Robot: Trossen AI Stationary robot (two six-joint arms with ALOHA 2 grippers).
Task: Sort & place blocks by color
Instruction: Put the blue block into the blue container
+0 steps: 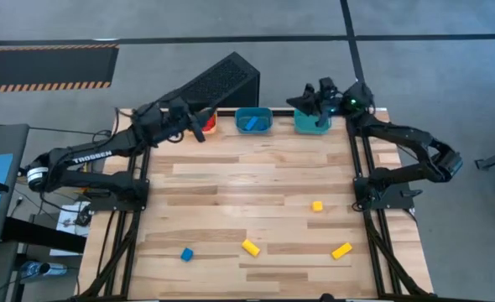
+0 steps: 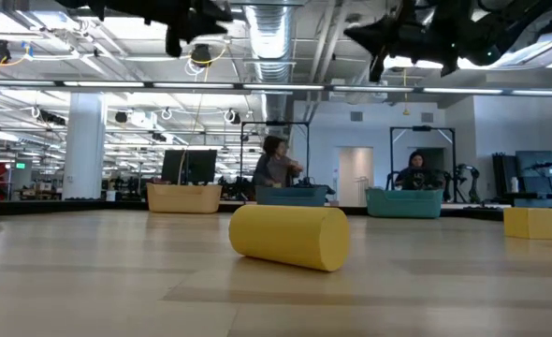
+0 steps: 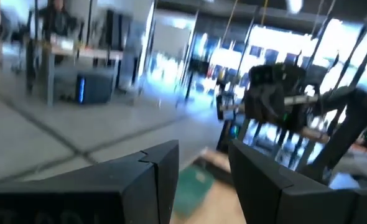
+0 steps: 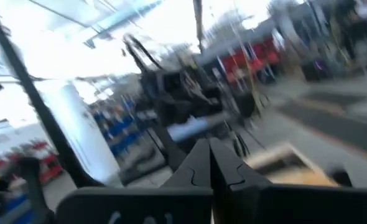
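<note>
Wooden planks make up the surface [image 1: 256, 180] before you, with three bins lined along its far edge: an orange bin [image 1: 209, 122] on the left, a blue bin [image 1: 253, 120] in the middle holding a blue block [image 1: 249, 124], and a teal bin [image 1: 311, 122] on the right. Your left gripper [image 1: 199, 130] hangs over the orange bin, its fingers [image 3: 152, 180] spread apart with nothing between them. Your right gripper [image 1: 308, 99] hovers above the teal bin, its fingers [image 4: 196, 163] pressed together and empty. Four blocks lie loose toward the near side: a small yellow cube [image 1: 316, 205] right of centre, a yellow cylinder [image 1: 250, 247] near the middle, a yellow bar [image 1: 341, 250] to its right, and a blue cube [image 1: 186, 253] to its left, all well apart. Beyond the surface, two people sit at desks.
</note>
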